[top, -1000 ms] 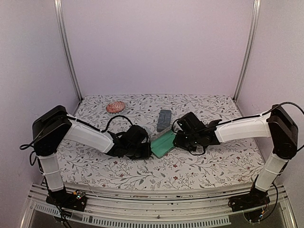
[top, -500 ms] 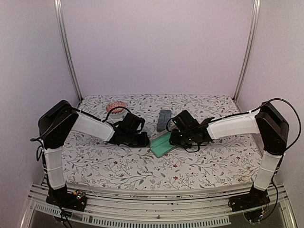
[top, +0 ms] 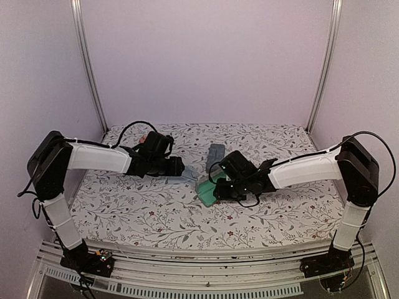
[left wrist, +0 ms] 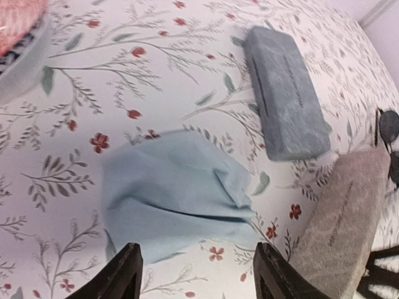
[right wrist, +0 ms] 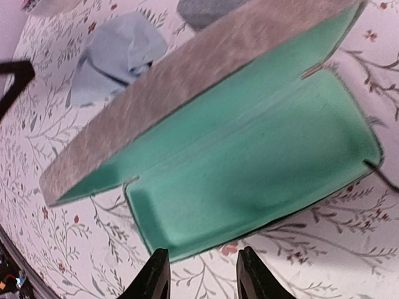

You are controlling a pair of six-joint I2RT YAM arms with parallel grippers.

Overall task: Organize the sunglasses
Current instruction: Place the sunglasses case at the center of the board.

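One pair of sunglasses [left wrist: 389, 131] shows only as a dark lens and thin black frame at the right edge of the left wrist view, beside the tan-grey case [left wrist: 346, 215]. That case [right wrist: 262, 162] lies open with its green lining up, just beyond my right gripper [right wrist: 204, 274], whose jaws stand apart over the tablecloth with nothing between them. My left gripper [left wrist: 199, 277] is open just short of a crumpled light blue cloth [left wrist: 174, 187]. In the top view the right gripper [top: 218, 187] hovers at the green case [top: 207, 192], and the left gripper [top: 176, 167] is beside the cloth [top: 188, 178].
A shut blue-grey case [left wrist: 283, 93] lies beyond the cloth, also seen in the top view as the blue-grey case [top: 215, 156]. A pink bowl-like object [left wrist: 19, 31] sits at the back left. Metal posts and pale walls close in the flowered table [top: 280, 215].
My left gripper has drawn back to the left and away from the open case, and has opened, leaving the blue cloth on the table. The right gripper has shifted slightly left along the case.
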